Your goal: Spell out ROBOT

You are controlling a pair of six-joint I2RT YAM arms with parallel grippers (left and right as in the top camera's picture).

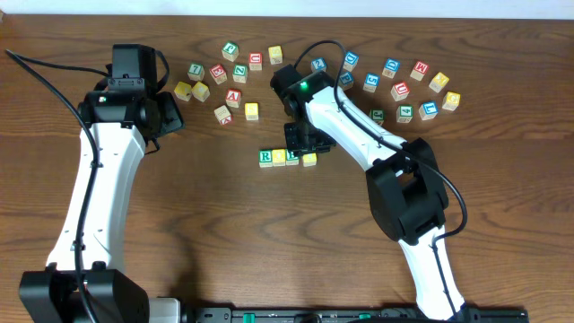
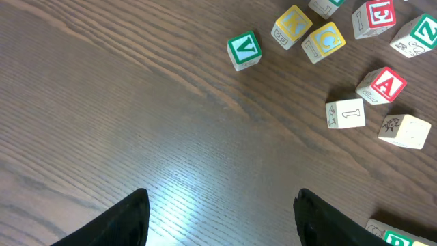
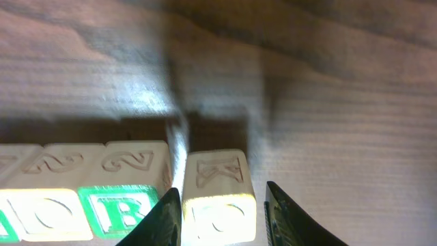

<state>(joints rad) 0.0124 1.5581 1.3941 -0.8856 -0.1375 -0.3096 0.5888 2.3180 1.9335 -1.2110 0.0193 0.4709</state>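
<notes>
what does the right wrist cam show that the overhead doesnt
Only the right wrist view: carved side faces of the row, with a K on the end yellow cube, which sits between the fingers of the right gripper, and a sliver of table showing beside it.
Only the overhead: the loose cubes scattered behind, and the left gripper.
Both: the end yellow cube, the green B cube, the other yellow cube and at least an edge of the green R cube starting the row.

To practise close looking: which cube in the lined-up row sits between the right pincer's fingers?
The yellow-faced cube at the row's right end; a narrow gap separates it from the green B cube.
</notes>
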